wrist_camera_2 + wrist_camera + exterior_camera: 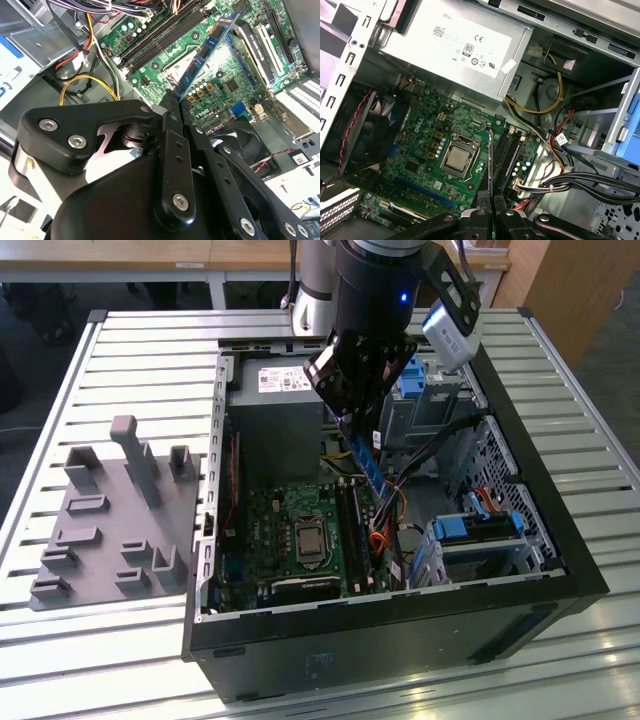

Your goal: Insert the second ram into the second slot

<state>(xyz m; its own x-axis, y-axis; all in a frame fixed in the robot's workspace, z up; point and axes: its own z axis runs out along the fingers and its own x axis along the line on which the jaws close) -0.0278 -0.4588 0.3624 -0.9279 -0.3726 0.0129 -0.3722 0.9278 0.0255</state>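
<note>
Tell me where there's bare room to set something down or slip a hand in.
Free: the slatted table around the grey fixture, at the exterior view's left of the case. Crowded: inside the case, where the end effector holds the second ram over the motherboard, cables alongside.

Exterior view: off arm, high, angled down on open computer case (400, 635) on slatted table (140, 340); whole case in frame, mid range.
First wrist view: close, looks past gripper (490, 197), along edge of second ram (490, 160), onto motherboard (420, 145).
Second wrist view: close, behind gripper (172, 100) linkage, faces same motherboard (235, 80).
All three views share motherboard and CPU socket (307, 538).
</note>
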